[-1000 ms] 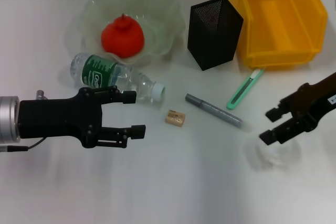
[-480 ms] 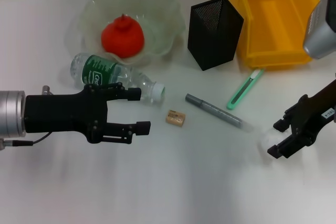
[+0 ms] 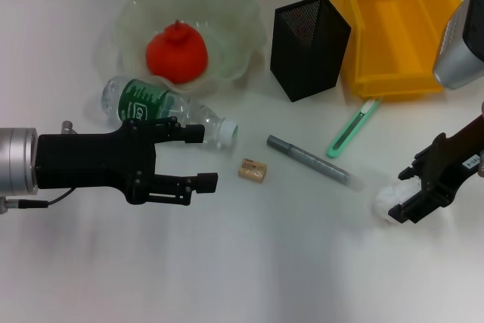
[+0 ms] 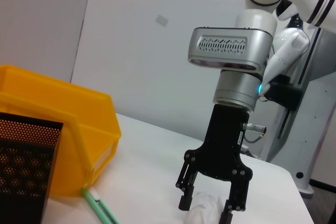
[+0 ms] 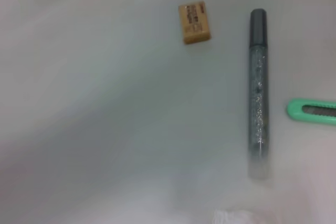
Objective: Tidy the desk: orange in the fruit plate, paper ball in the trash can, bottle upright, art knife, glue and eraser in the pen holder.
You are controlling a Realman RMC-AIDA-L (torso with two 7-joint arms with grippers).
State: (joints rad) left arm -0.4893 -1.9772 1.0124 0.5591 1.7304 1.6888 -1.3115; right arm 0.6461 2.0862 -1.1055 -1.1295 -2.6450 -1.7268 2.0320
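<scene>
The white paper ball (image 3: 386, 203) lies on the table at the right, between the fingers of my right gripper (image 3: 401, 194), which stands open astride it; the left wrist view shows this gripper (image 4: 206, 211) with the paper ball (image 4: 206, 207) in its gap. My left gripper (image 3: 202, 158) hovers open beside the bottle (image 3: 155, 105), which lies on its side. The orange (image 3: 176, 52) rests in the fruit plate (image 3: 234, 32). Eraser (image 3: 252, 171), glue (image 3: 310, 162) and green art knife (image 3: 353, 128) lie on the table in front of the pen holder (image 3: 308, 47). The trash can (image 3: 397, 24) stands behind.
In the right wrist view the eraser (image 5: 195, 22), the glue (image 5: 258, 87) and the art knife's tip (image 5: 312, 113) lie on the white table, with an edge of the paper ball (image 5: 233, 217) showing. A wall borders the table's far side.
My right gripper has come down and moved right until its fingers straddle the paper ball. My left gripper has edged slightly right, still open.
</scene>
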